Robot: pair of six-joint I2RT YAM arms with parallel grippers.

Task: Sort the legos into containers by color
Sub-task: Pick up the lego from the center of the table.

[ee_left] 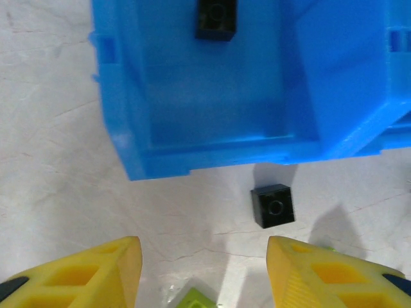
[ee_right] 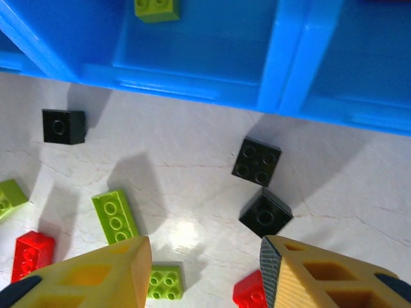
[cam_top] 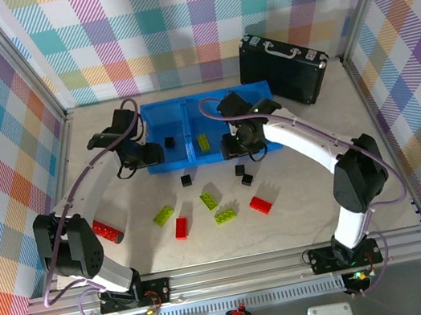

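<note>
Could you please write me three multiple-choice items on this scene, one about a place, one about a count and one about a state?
1. Where in the blue tray does the lime lego lie?
A. left compartment
B. middle compartment
C. right compartment

2. How many red legos lie on the table?
A. one
B. five
C. two

3. How do the left gripper's jaws stand?
A. open, holding nothing
B. shut on a black brick
C. shut on a red brick

Answers:
1 B: the top view shows it just right of the first divider, next to the compartment with the black lego.
2 C: two lie near the middle.
3 A: the left wrist view shows a wide gap with nothing gripped.
</note>
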